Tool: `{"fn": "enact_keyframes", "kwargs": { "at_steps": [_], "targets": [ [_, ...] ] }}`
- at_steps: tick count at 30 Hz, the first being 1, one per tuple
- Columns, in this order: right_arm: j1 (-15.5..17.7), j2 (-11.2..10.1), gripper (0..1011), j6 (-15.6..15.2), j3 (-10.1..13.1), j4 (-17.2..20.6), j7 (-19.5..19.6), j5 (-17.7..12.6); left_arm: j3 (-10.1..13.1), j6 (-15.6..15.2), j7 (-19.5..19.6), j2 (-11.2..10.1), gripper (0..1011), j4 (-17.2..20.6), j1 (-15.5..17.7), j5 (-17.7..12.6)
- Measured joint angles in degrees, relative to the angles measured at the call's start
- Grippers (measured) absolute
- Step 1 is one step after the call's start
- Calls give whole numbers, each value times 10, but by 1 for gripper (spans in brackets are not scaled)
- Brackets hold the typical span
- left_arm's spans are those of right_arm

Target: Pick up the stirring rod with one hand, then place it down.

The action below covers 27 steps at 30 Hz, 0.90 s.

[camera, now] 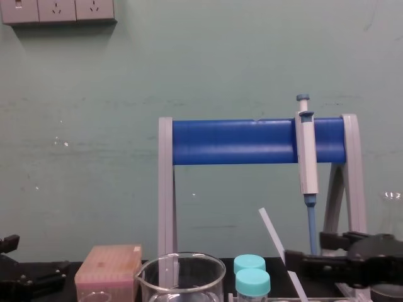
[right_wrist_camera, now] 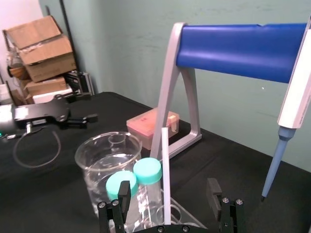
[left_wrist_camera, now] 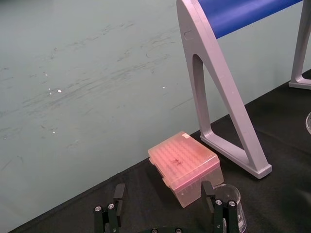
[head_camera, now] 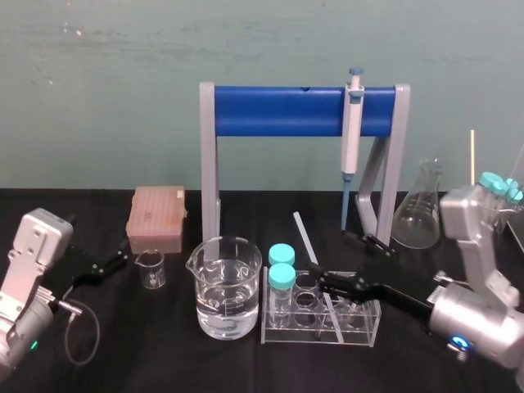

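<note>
1. Left gripper (head_camera: 121, 262), at the table's 9 o'clock beside a small beaker (head_camera: 151, 268), is released and holds nothing.
2. Rod (head_camera: 304, 237) stands in the rack (head_camera: 370, 324) near centre, just right of 2 capped tubes (head_camera: 281, 266), its top leaning toward 11 o'clock.
3. Right gripper (right_wrist_camera: 168, 187), at 4 o'clock, is released, with fingers parted just short of the rod.
</note>
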<state>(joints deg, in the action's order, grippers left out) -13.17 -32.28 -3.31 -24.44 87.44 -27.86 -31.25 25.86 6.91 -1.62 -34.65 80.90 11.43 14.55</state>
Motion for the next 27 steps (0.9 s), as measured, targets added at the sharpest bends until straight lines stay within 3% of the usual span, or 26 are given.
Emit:
{"fn": "enact_keyframes", "kwargs": {
  "at_steps": [5,13,27],
  "targets": [
    [-26,30,1003,-22,-8,-22,13,11,0,0,0,0,1000,0,0,0],
    [-55,60,1003,-29,-19,-54,12,27,0,0,0,0,1000,0,0,0],
    [-72,77,1003,-26,-29,-76,7,50,0,0,0,0,1000,0,0,0]
  ]
}}
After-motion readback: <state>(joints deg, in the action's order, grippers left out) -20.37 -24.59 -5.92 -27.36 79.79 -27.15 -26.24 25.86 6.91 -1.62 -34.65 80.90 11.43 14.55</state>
